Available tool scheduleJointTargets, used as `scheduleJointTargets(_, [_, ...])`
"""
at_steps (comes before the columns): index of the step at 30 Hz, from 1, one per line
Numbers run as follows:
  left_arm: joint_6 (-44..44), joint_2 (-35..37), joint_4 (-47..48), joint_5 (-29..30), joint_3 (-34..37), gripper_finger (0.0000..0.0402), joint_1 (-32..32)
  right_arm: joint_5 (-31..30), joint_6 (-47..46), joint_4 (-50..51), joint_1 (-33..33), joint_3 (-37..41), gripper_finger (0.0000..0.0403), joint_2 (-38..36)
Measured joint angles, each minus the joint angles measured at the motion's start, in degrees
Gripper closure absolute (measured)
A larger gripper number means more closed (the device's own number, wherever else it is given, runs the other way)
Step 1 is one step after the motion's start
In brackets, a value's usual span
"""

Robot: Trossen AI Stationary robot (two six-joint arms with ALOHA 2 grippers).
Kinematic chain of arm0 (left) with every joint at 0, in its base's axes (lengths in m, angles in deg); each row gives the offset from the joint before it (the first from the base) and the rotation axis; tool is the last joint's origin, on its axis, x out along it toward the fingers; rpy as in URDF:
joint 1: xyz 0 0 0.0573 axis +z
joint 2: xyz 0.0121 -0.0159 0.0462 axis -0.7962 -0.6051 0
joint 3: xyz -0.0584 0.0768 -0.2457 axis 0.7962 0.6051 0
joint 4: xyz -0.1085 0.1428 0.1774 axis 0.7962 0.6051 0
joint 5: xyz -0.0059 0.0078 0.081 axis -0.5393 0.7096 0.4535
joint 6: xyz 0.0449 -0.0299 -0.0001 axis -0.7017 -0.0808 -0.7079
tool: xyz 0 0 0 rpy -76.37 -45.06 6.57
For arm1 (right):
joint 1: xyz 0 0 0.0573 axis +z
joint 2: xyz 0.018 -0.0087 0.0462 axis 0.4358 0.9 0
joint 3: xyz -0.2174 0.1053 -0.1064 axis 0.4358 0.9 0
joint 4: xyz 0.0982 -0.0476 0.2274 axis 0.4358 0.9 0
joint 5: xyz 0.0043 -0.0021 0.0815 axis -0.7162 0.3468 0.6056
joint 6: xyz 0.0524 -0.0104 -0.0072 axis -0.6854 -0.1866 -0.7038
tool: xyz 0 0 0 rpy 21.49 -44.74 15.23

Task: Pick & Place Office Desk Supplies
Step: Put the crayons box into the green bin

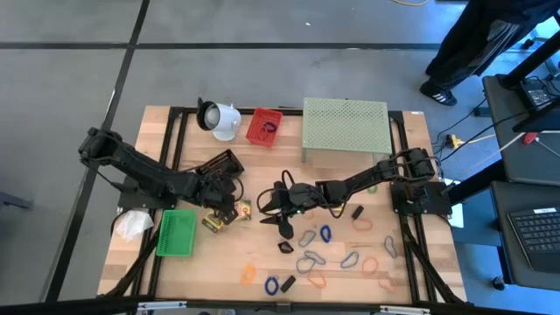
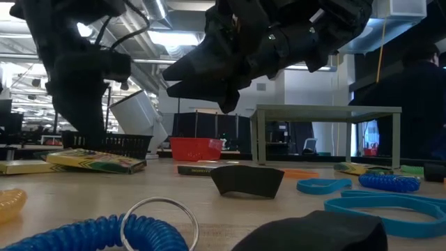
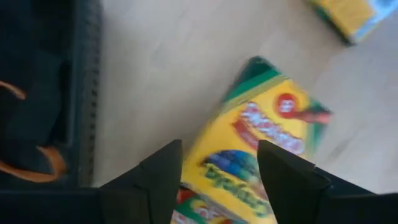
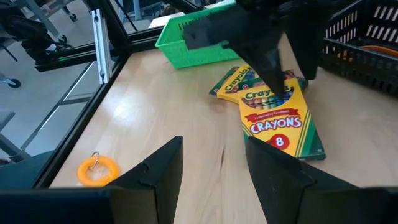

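Yellow crayon box (image 3: 249, 155) lies between the open left pincer (image 3: 217, 174) fingers.

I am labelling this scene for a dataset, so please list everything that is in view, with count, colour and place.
crayon boxes: two, yellow-green, table centre-left
oval clips: several, grey and blue, table's right half
rubber-band loops: several, orange, among those clips
black clips: a few, black, same area
red basket: one, beside the cup-shaped object
black basket: one, centre-left
green basket: one, left side
cup-shaped object: one, white
mesh stand: one, pale green, right of the red basket
person: one, dark clothes, beyond the table
left arm: dark, jaws open either side of a crayon box
right arm: dark, jaws open above the table centre
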Motion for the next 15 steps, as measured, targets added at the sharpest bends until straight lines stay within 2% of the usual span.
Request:
scheduleJointTargets(5, [6.37,1.93,2.22,-7.89,-1.18,0.0185,-0.65,-0.04,-0.05,0.27,-0.04,0.0,0.0225,0.0])
scheduleJointTargets(7, [10.15,3.29,3.81,-9.35,-1.17,0.0186,-1.67,-0.02,-0.04,0.46,-0.02,0.02,0.0225,0.0])
scheduleJointTargets(12, [17.26,5.78,7.02,-6.41,-1.2,0.0192,-5.27,-0.02,-0.28,1.41,0.2,0.02,0.0225,0.0])
scheduleJointTargets(15, [24.47,5.9,11.14,-0.79,-1.2,0.0194,-8.0,-0.02,-0.28,1.6,0.48,0.02,0.0225,0.0])
